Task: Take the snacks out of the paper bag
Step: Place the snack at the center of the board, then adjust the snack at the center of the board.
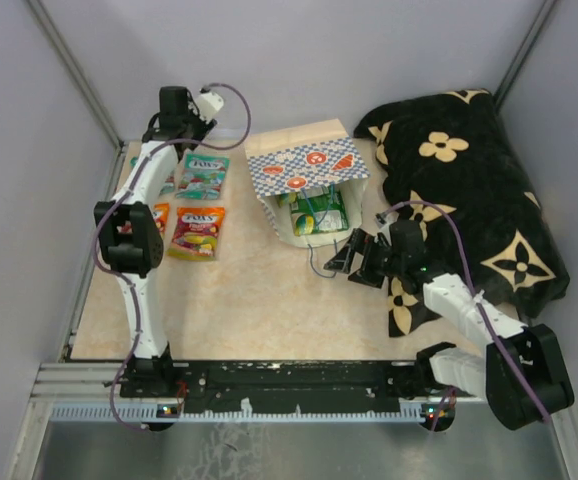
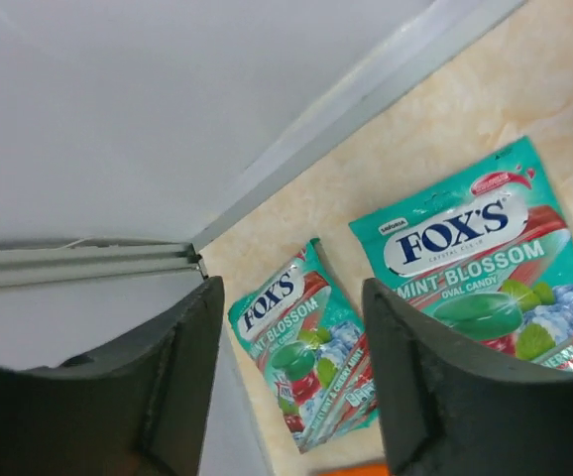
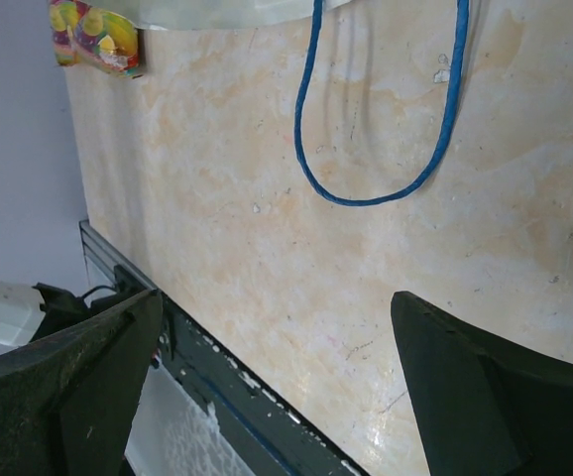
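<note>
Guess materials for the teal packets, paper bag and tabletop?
Teal packets: probably plastic film, glossy, with sheen across the print.
Paper bag: matte white and tan paper by the look, printed checkered band, creased walls.
Tabletop: smooth beige marbled surface; stone or laminate, cannot tell.

**One overhead view, two close wrist views**

The top camera looks steeply down from high on the near side of the paper bag [image 1: 307, 180], which sits near mid-frame. The left wrist camera hangs close over teal packets [image 2: 465, 258] left of the bag, which the top view also shows. The right wrist camera sits low just in front of the bag, sharing its blue cord handle [image 3: 376, 188] with the top view.
</note>
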Motion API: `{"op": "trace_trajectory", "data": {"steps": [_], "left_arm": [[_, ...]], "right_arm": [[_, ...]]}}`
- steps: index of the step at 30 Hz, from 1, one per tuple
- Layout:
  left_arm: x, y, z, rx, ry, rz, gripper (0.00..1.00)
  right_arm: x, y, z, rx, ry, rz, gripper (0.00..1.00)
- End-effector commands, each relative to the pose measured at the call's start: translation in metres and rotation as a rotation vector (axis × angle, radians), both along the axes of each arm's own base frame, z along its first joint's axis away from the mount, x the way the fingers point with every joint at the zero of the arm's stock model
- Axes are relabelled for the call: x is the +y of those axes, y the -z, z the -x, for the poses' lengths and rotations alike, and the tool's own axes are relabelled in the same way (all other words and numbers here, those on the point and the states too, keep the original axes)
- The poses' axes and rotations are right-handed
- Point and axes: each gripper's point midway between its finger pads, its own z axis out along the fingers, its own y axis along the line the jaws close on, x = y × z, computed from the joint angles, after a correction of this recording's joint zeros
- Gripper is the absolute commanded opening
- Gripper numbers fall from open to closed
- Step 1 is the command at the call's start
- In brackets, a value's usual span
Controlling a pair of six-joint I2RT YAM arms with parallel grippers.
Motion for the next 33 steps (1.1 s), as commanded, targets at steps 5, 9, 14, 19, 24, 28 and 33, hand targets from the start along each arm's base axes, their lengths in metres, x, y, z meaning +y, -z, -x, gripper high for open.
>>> {"op": "trace_trajectory", "data": {"steps": [5, 9, 14, 19, 24, 28, 33], "left_arm": [[-0.040, -0.017, 0.030, 0.021, -0.276, 0.701, 0.00], [-0.051, 0.040, 0.040, 0.148, -0.339, 0.830, 0.00], [-0.046, 0.104, 0.047, 0.280, -0.468, 0.893, 0.00], [-0.034, 0.161, 0.058, 0.387, -0.602, 0.885, 0.00], [-0.032, 0.195, 0.067, 0.465, -0.657, 0.872, 0.00], [-0.031, 0.199, 0.059, 0.463, -0.649, 0.865, 0.00], [-0.021, 0.199, 0.038, 0.436, -0.667, 0.865, 0.00]], "right_arm": [[0.007, -0.003, -0.002, -0.019, -0.027, -0.033, 0.99], [0.004, -0.001, 0.001, -0.019, -0.024, -0.024, 0.99], [0.001, 0.000, 0.004, -0.025, -0.017, -0.018, 0.99], [0.002, 0.002, 0.005, -0.024, -0.016, -0.021, 0.99], [0.002, 0.003, 0.004, -0.021, -0.020, -0.021, 0.99], [0.003, 0.003, 0.004, -0.019, -0.020, -0.022, 0.99], [0.002, 0.003, 0.004, -0.019, -0.016, -0.024, 0.99]]}}
